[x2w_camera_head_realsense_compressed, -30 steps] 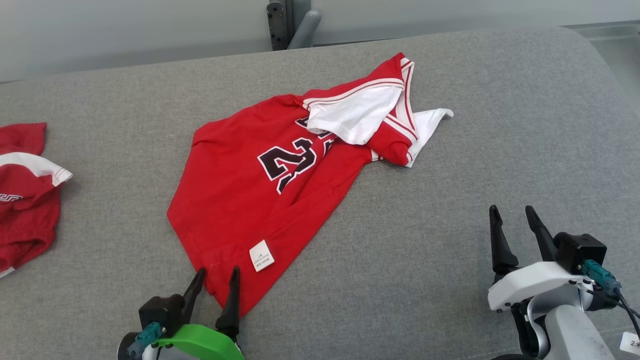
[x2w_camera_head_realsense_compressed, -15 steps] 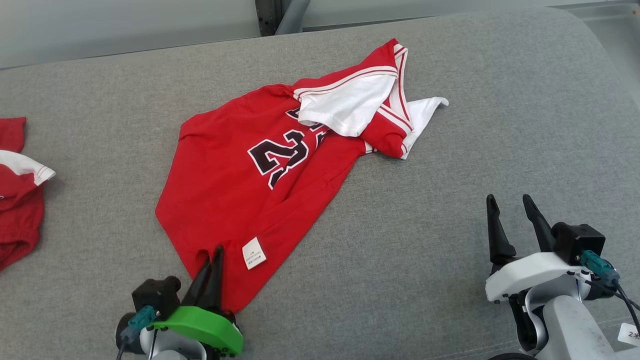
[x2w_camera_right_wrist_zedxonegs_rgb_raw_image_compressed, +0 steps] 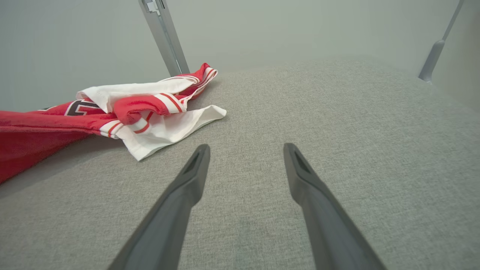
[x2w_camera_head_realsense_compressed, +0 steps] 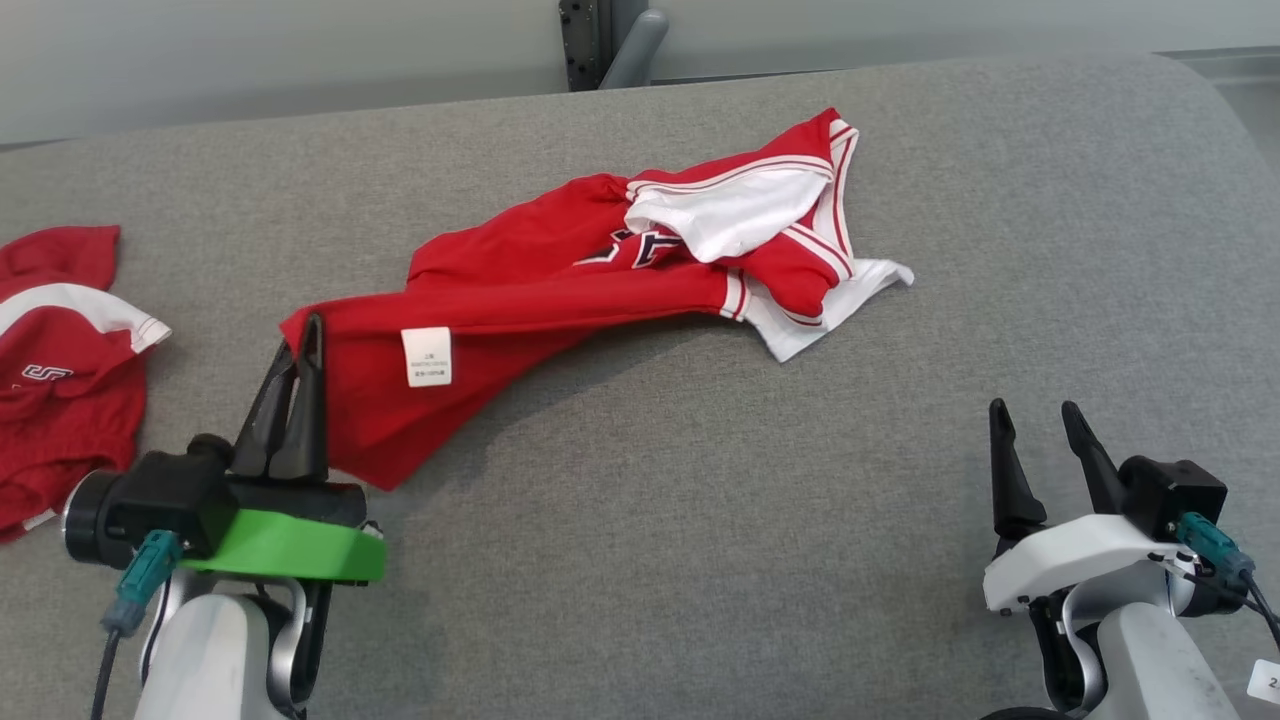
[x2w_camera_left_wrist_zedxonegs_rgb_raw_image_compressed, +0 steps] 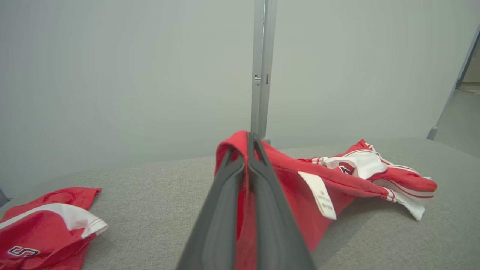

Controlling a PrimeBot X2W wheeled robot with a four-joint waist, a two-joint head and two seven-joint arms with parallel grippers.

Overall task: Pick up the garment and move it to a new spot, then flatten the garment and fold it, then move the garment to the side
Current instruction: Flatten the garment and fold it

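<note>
Left gripper [x2w_camera_head_realsense_compressed: 303,335]: fingers pressed tight together, clenched on the near-left hem corner of the red jersey [x2w_camera_head_realsense_compressed: 560,290]. The pinched corner sits up off the grey padded surface [x2w_camera_head_realsense_compressed: 700,520], and a shadow lies under the cloth just right of the grip.

From the grip the jersey stretches in a bunched band toward the far right. Its collar end rests on the surface there, in a heap of white lining [x2w_camera_head_realsense_compressed: 735,215] and red-and-white striped trim. The black number print is mostly folded under, with only a scrap visible mid-band. White care label [x2w_camera_head_realsense_compressed: 427,356] faces up, near the grip.

Right gripper [x2w_camera_head_realsense_compressed: 1032,408]: near right, fingers spread, nothing between them, well apart from the jersey.

Second red-and-white garment [x2w_camera_head_realsense_compressed: 60,380] lies crumpled at the left edge, apart from the jersey. Grey post [x2w_camera_head_realsense_compressed: 600,40] stands beyond the far edge.
</note>
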